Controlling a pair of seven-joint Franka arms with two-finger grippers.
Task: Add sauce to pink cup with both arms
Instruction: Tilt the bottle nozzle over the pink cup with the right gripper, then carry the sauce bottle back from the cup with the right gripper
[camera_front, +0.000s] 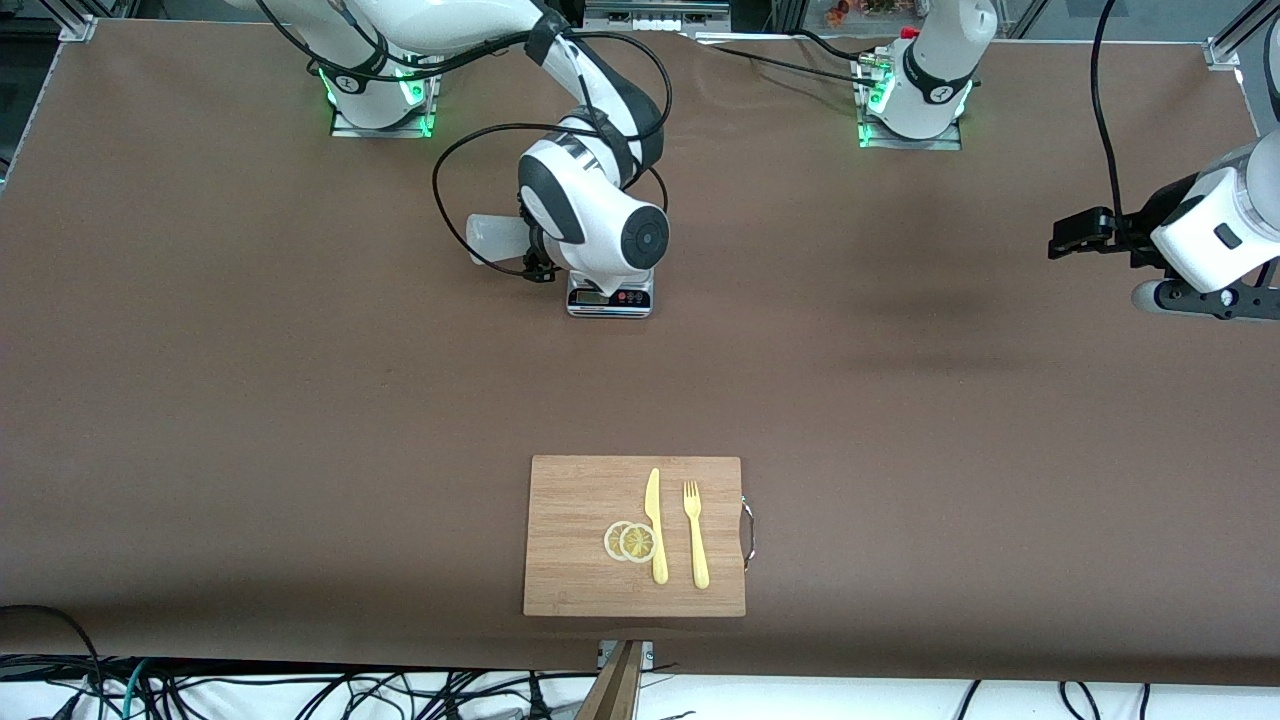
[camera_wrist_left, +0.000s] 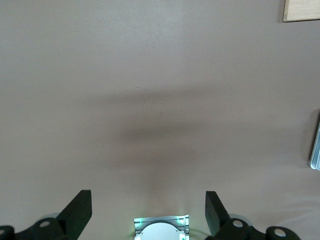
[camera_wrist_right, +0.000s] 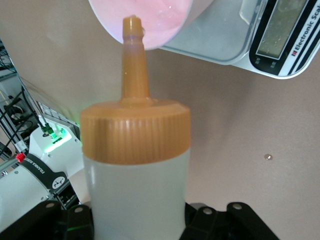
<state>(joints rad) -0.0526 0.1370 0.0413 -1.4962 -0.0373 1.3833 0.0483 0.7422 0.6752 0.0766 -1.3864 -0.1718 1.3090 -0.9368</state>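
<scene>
My right gripper (camera_front: 537, 258) is shut on the squeeze bottle (camera_front: 495, 240), a translucent whitish bottle with an orange nozzle cap (camera_wrist_right: 135, 130), and holds it tipped on its side beside the scale. In the right wrist view the nozzle tip (camera_wrist_right: 131, 22) sits at the rim of the pink cup (camera_wrist_right: 150, 17), which stands on the scale (camera_wrist_right: 280, 45). In the front view the cup is hidden under the right arm. No sauce shows. My left gripper (camera_front: 1075, 232) is open and empty, waiting above bare table at the left arm's end; its fingers (camera_wrist_left: 80, 207) stand wide apart.
The small digital scale (camera_front: 610, 297) sits mid-table near the robots' bases. A wooden cutting board (camera_front: 580, 580) lies near the front camera, with a yellow knife (camera_front: 655, 525), a yellow fork (camera_front: 695, 535) and two lemon slices (camera_front: 630, 541) on it.
</scene>
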